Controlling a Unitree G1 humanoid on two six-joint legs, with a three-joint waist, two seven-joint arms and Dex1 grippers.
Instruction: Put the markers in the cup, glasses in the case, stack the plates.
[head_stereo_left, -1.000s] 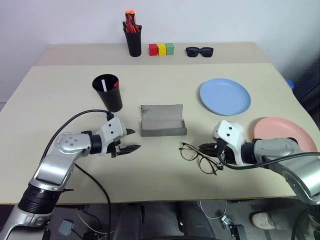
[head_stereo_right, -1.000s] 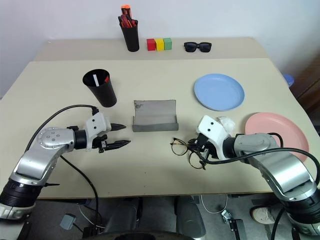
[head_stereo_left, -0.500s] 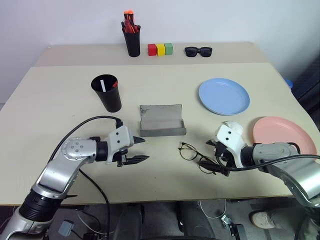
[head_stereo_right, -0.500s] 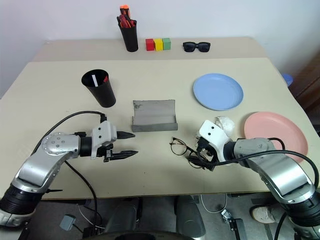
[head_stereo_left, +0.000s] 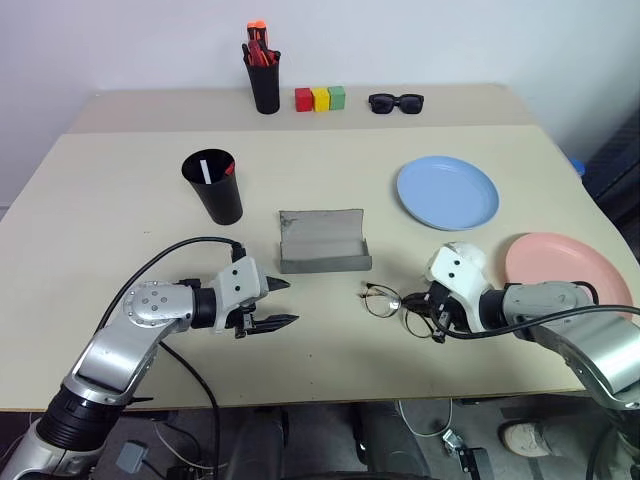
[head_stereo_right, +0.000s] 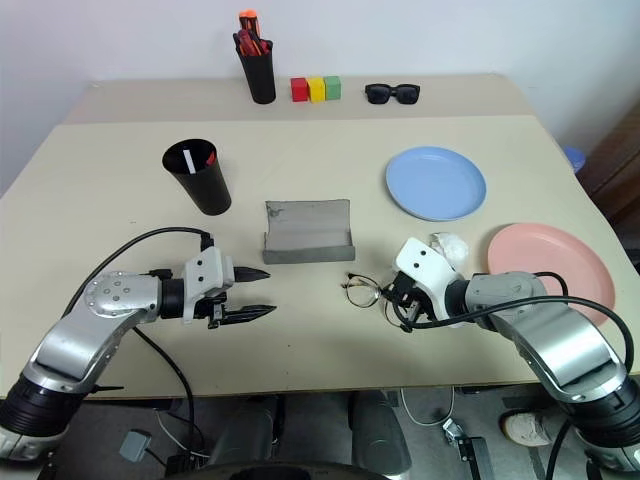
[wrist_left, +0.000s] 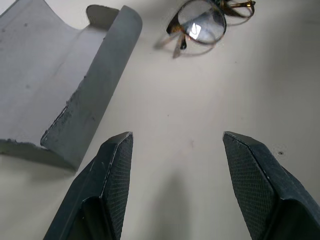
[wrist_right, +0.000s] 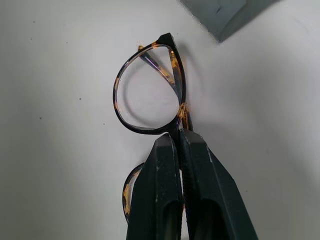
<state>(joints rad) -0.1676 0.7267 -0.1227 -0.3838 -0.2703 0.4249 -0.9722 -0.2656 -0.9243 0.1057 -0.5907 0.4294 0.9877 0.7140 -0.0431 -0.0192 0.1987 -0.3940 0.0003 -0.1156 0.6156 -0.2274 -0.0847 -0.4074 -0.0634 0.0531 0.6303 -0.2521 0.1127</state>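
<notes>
left gripper (head_stereo_left: 283, 303), lower left of centre in the left eye view: two black fingers spread wide, nothing between them, pointing toward the middle of the table (head_stereo_left: 120, 200). the wide tapered matte black cup (head_stereo_left: 213, 186) stands upright above it in the frame, well apart, with a slim white marker (head_stereo_left: 204, 168) and a red-orange marker (head_stereo_left: 231, 169) showing at its rim.

centre of frame: the grey felt-like rectangular glasses case (head_stereo_left: 323, 241) lies open, its lid standing up at the back. it sits near the left gripper, up and to the right of the fingertips, not touching.

lower right of centre: the thin dark wire-rimmed eyeglasses (head_stereo_left: 397, 304) with clear round lenses lie just below the right end of the case. in the right wrist view the rim shows a mottled amber-brown tint. the right gripper (wrist_right: 178, 145) has its two fingers pressed together at the bridge of the frame between the two lenses, pinching it; one lens (wrist_right: 148, 91) lies beyond the fingertips, the other is partly hidden by the fingers.

right side: the round shallow light blue plate (head_stereo_left: 448, 193) lies flat above the right gripper, apart from it. the round shallow pink plate (head_stereo_left: 566, 272) lies at the right edge, beside the right arm. the two plates are separate, not stacked.
</notes>
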